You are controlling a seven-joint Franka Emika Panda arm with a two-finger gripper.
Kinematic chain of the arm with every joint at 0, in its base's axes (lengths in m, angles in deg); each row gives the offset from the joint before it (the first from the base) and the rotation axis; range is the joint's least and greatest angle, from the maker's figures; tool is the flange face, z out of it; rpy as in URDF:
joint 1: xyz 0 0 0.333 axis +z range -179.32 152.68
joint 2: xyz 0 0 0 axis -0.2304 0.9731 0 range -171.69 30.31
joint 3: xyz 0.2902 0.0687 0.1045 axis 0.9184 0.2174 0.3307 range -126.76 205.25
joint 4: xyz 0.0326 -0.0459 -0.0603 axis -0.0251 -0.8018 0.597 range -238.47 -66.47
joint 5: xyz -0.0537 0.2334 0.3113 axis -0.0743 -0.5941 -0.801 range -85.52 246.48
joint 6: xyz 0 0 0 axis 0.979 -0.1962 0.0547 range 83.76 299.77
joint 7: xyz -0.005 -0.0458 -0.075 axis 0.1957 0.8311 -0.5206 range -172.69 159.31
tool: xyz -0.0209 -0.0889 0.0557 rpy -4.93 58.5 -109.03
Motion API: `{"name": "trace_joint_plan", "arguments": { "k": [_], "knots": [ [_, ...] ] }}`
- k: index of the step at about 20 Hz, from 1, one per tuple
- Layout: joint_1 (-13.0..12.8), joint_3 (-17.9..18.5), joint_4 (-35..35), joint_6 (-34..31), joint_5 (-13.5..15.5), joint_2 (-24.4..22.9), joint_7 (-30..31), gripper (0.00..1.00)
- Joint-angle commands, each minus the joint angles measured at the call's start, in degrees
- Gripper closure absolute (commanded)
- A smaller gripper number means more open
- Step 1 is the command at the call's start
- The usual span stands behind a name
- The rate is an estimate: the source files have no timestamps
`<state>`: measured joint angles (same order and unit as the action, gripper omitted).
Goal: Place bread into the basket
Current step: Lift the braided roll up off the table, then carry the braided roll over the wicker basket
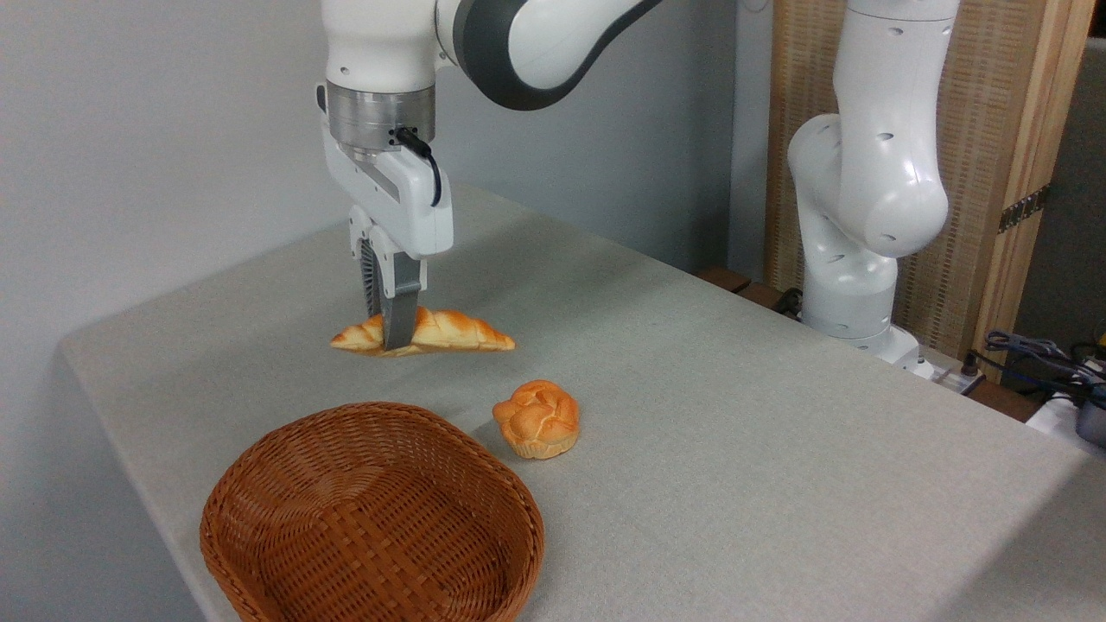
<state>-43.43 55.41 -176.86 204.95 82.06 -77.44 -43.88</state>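
The grey ribbed fingers are clamped on the slim braided bread, near its left end, well above the grey counter. The white arm points straight down. The oval wicker basket sits nearer, beside a knotted bun.

My grey cloth surface carries wicker basket, round bun just beside its rim, apart.

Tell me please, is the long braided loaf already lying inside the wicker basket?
No, the braided loaf is clamped in the gripper behind the wicker basket, which holds nothing.
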Motion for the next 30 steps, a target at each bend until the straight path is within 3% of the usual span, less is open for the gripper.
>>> {"name": "trace_joint_plan", "arguments": {
  "k": [1, 6, 10, 12, 13, 14, 15, 16, 18, 30],
  "knots": [
    [-0.12, 2.89, 4.35, 3.64, 3.68, 4.19, -0.86, 0.81],
    [0.14, 4.92, 5.94, 13.56, 8.43, 8.24, -0.78, 0.77],
    [0.23, 6.06, 5.94, 16.57, 12.03, 9.91, -0.69, 0.77],
    [0.23, 6.59, 6.03, 16.66, 12.66, 10.44, -0.78, 0.67],
    [0.23, 6.68, 6.03, 16.66, 12.39, 11.05, -0.86, 0.55],
    [0.23, 6.68, 6.03, 16.66, 12.3, 11.23, -0.86, 0.49],
    [0.23, 6.68, 6.03, 16.75, 12.3, 11.58, -0.86, 0.27],
    [0.23, 6.77, 6.03, 16.83, 12.3, 11.93, -0.78, 0.12],
    [0.23, 6.77, 6.03, 18.15, 12.39, 12.55, -0.51, 0.0],
    [0.23, 6.86, 6.38, 18.24, 12.22, 12.55, -0.69, 0.0]
  ]
}}
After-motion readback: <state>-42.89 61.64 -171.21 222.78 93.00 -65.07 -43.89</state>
